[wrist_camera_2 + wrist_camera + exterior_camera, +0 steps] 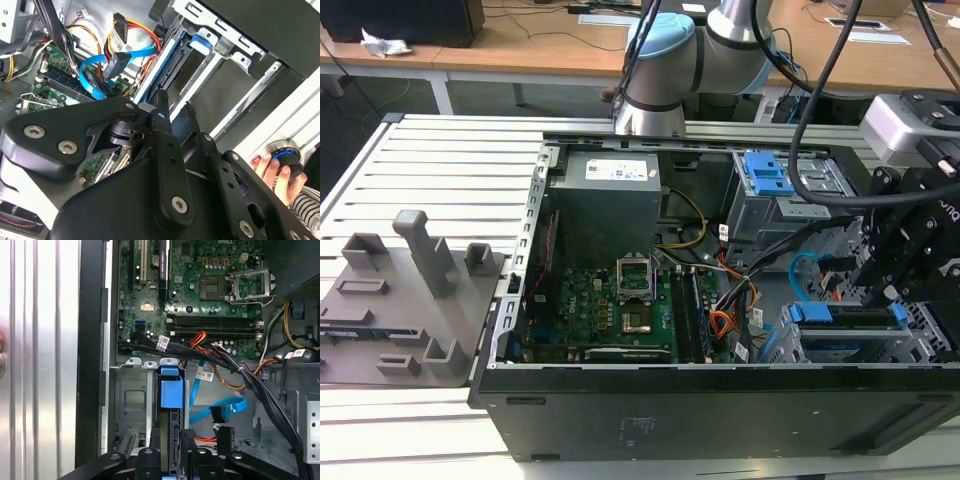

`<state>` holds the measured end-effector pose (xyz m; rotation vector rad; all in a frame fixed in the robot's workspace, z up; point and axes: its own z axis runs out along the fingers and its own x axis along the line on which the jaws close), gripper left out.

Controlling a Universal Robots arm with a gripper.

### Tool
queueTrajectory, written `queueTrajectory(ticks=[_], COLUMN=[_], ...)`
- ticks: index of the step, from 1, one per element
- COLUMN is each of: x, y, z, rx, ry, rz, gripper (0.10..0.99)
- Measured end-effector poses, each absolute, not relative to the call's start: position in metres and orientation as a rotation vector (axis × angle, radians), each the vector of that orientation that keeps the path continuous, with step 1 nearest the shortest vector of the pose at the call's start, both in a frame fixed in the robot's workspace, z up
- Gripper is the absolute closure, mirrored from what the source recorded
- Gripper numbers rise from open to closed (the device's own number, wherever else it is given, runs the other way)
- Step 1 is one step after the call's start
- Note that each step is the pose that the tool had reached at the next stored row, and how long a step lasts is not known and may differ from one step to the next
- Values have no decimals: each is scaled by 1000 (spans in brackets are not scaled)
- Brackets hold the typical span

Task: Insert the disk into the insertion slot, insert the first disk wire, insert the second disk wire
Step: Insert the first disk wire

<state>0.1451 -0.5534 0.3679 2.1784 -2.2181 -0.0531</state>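
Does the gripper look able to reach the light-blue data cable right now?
Probably yes: the light-blue data cable loops uncovered just beside the disk, close to the gripper; the black wire bundle passes nearby and may crowd it.

Little print here is clear enough to read. In the exterior view, the power supply (pixel 610 205) carries a white label (pixel 617 170) with fine dark lines. In the first wrist view, a white tag (pixel 163 343) wraps the black cable bundle (pixel 190 351), and another hangs near the second disk wire (pixel 220 410).
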Motion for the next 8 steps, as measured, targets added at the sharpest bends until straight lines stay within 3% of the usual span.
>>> queueTrajectory(ticks=[8], x=[145], y=[-536], z=[368], rx=[2179], ry=[-2218], rz=[-53], gripper=[784])
